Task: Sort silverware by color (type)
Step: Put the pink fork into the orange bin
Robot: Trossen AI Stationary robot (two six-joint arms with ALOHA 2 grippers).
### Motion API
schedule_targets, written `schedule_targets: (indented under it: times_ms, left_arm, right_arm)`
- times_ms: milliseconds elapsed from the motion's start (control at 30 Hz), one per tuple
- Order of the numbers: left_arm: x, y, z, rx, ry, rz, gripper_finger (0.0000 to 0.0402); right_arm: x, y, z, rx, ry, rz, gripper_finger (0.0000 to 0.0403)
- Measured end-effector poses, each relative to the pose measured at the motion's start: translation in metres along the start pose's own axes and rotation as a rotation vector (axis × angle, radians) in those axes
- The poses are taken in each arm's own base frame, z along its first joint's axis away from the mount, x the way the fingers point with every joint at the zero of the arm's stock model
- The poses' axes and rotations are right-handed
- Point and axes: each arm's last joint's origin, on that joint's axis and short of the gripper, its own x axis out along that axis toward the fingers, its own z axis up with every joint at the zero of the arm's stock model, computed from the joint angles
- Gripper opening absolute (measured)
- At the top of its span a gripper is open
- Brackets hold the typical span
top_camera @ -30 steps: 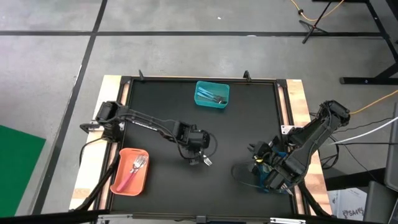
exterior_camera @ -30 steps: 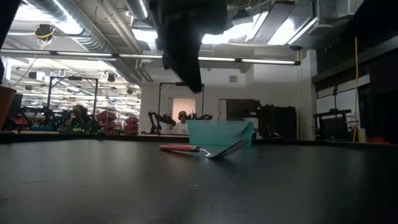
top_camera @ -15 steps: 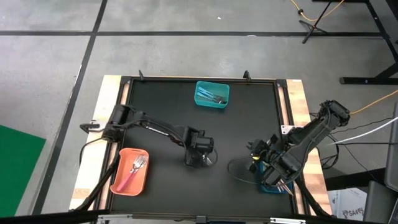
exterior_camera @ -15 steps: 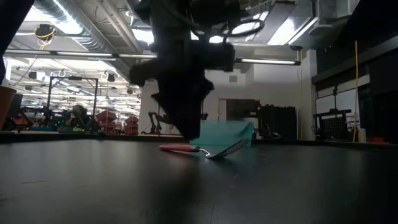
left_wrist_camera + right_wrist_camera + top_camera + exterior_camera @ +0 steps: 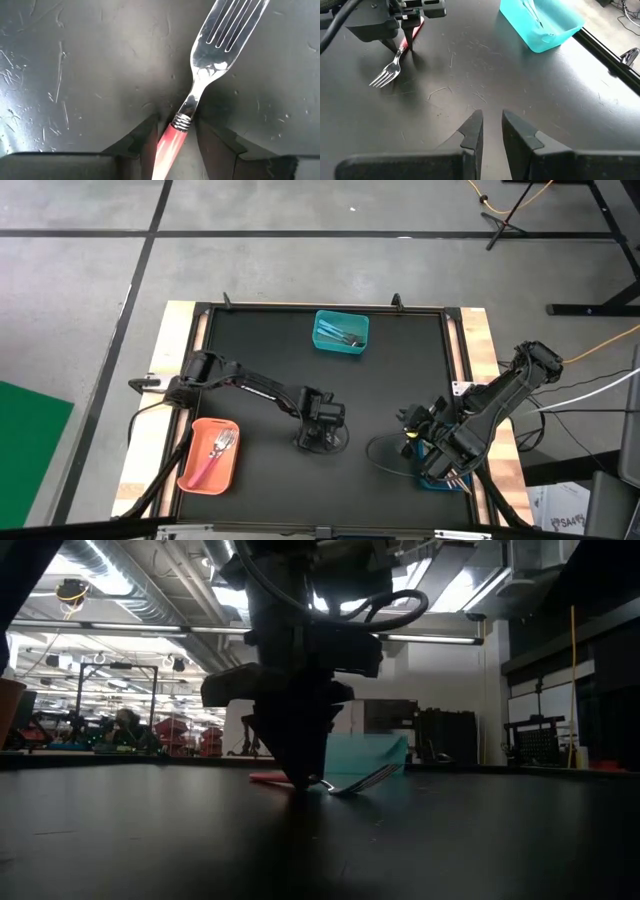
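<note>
A fork with a pink handle [image 5: 210,65] lies flat on the black table [image 5: 250,360], also seen in the low view [image 5: 360,782] and the right wrist view [image 5: 395,65]. My left gripper [image 5: 175,125] is open, fingers pointing down at the table [image 5: 322,438] [image 5: 300,780]. One finger [image 5: 145,142] stands on each side of the handle, where the pink meets the metal neck, with a thin gap either side. My right gripper [image 5: 492,125] waits at the table's right side [image 5: 412,438], open by a narrow gap, with nothing between its fingers.
A blue bin [image 5: 341,332] holding blue-handled silverware stands at the far middle [image 5: 542,22]. An orange bin [image 5: 209,455] with pink-handled forks sits at the near left. Bare black table lies between the two arms.
My left gripper has come down from well above the table and a little toward the near edge. Its fingers now stand at the table around the pink fork's handle. The fork has stayed where it lay.
</note>
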Motion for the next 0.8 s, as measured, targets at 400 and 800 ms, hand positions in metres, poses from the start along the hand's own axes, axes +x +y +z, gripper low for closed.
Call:
schedule_targets:
  times_ms: [400,800]
  left_arm:
    - [0.0036,0.0008,-0.0011,0.021,0.005,-0.033,0.0084]
    - [0.0038,0.0006,-0.0016,-0.044,0.004,-0.063,0.0036]
  right_arm:
    - [0.0000,0.0000,0.0000,0.000,0.000,0.000,0.0062]
    - [0.0000,0.0000,0.0000,0.000,0.000,0.000,0.0062]
